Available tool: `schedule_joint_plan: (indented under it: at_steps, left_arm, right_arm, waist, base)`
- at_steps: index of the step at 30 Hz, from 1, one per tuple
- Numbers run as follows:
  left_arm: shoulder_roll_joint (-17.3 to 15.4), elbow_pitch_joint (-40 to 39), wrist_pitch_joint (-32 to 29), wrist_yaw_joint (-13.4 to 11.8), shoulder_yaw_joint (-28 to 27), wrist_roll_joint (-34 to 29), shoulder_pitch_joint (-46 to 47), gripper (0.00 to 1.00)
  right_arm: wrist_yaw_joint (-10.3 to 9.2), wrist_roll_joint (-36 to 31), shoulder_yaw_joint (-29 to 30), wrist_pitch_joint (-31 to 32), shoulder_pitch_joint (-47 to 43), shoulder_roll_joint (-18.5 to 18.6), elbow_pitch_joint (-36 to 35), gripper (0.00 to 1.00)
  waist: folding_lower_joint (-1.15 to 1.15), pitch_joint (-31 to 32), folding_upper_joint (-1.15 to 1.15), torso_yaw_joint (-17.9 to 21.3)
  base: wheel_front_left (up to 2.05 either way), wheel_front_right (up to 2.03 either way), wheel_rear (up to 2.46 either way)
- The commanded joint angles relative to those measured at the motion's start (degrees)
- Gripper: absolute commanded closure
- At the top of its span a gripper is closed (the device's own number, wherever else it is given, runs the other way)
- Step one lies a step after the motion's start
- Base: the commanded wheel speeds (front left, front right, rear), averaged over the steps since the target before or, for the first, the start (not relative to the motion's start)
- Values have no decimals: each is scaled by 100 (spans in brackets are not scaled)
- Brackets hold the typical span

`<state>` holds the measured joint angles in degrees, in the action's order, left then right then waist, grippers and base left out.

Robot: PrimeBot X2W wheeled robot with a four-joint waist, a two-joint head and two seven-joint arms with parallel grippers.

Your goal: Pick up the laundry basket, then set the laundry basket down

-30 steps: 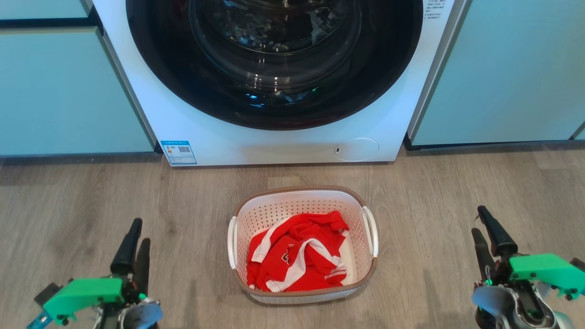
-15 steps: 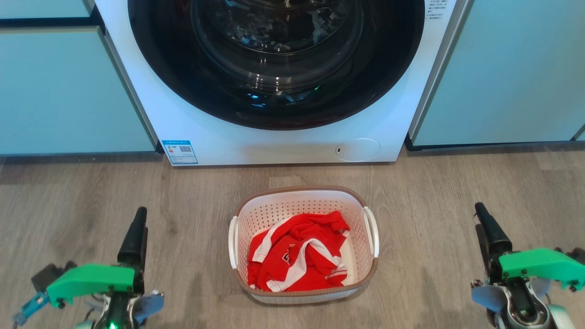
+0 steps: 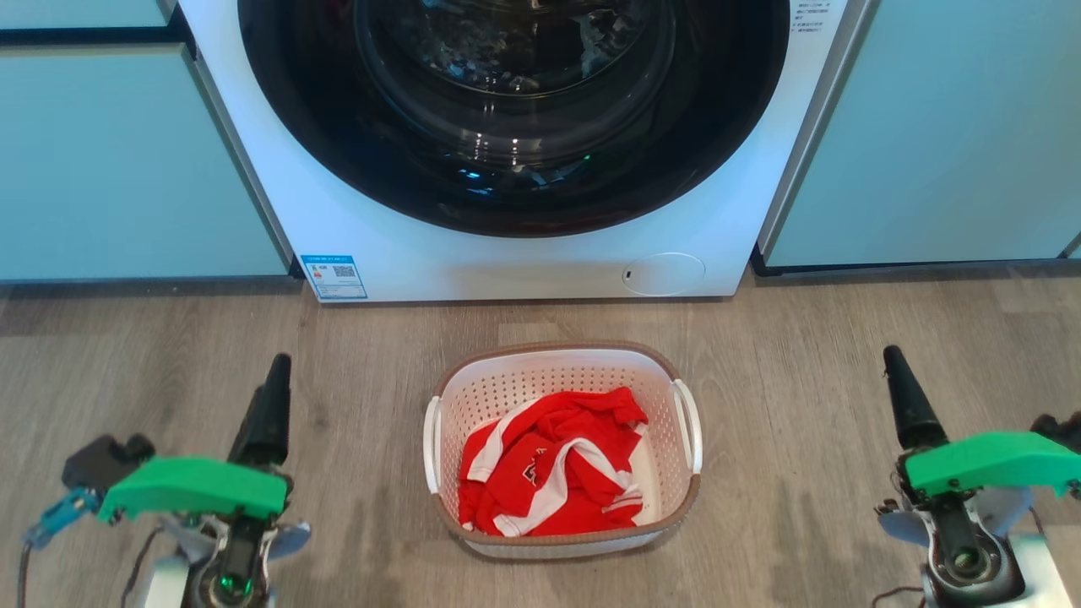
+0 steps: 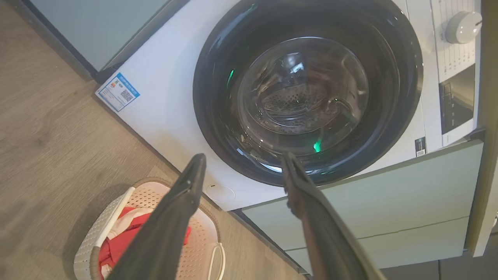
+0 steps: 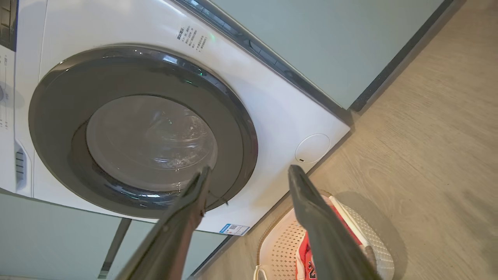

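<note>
The laundry basket [image 3: 507, 390] stands on the wood floor in front of the washing machine. It is white and perforated, with a brown rim and two white side handles, and holds a red and white garment [image 3: 549, 473]. My left gripper [image 3: 277, 367] hovers well to the left of it, open and empty. My right gripper [image 3: 892, 356] hovers well to the right, also open and empty. In the left wrist view the basket [image 4: 91, 243] lies low at the left, below the open fingers [image 4: 186, 194]. In the right wrist view the basket [image 5: 369, 241] lies low at the right, partly behind one finger [image 5: 311, 210].
The white washing machine [image 3: 507, 262] with its dark round door [image 3: 515, 110] stands just behind the basket. Pale teal cabinets flank it on the left [image 3: 127, 169] and right [image 3: 929, 127]. Wood floor [image 3: 802, 405] stretches on both sides of the basket.
Both grippers have moved forward, toward the washing machine, and rolled so that each pair of fingers lines up edge-on. The basket has stayed where it was.
</note>
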<state>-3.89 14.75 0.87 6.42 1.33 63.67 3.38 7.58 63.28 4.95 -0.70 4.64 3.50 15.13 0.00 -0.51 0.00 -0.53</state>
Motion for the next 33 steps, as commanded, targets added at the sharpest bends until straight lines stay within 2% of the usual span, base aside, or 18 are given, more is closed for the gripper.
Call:
schedule_joint_plan:
  at_steps: [1,11,33]
  left_arm:
    - [-149,-264,66,-51,-45,-215,372,0]
    - [-233,-399,236,-123,155,-1163,456,0]
    - [-361,-269,592,-231,527,-2687,566,0]
  right_arm:
    - [-3,-236,-70,-95,331,103,-257,0]
    - [-4,-1335,-232,-263,378,177,-364,0]
    - [-5,-3082,-487,-617,434,254,-202,0]
  waist:
    - [0,-5,0,-1]
    - [0,-22,0,-18]
    - [0,-66,0,-26]
  base:
    - [0,0,0]
    - [0,0,0]
    - [0,0,0]
